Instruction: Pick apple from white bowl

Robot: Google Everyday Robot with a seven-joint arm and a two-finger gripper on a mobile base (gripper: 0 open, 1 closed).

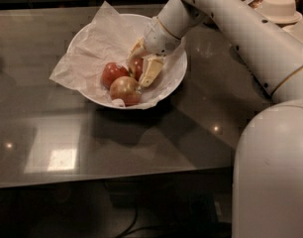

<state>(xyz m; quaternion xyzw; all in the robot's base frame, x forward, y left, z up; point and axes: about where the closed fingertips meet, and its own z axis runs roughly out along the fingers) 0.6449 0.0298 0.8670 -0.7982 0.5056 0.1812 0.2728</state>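
The robot's white body (270, 177) is filling the 4 o'clock corner, and its arm (240, 29) is reaching from 1 o'clock down toward the middle left. A dark glossy table (67, 148) is spreading under everything. The white bowl (177, 78) is sitting on it toward 11 o'clock, with a crumpled paper sheet (75, 68) lining it and spilling over its 9 o'clock rim. Stacked beige bowls (280, 6) are standing at 1 o'clock. The gripper (140, 67) is dipping into the bowl, its cream fingers (150, 72) spread apple-wide and clasping the apple (135, 66), which is resting inside the bowl. A second red apple (113, 73) is lying at its 9 o'clock, a paler yellow-orange apple (126, 89) at its 7 o'clock.
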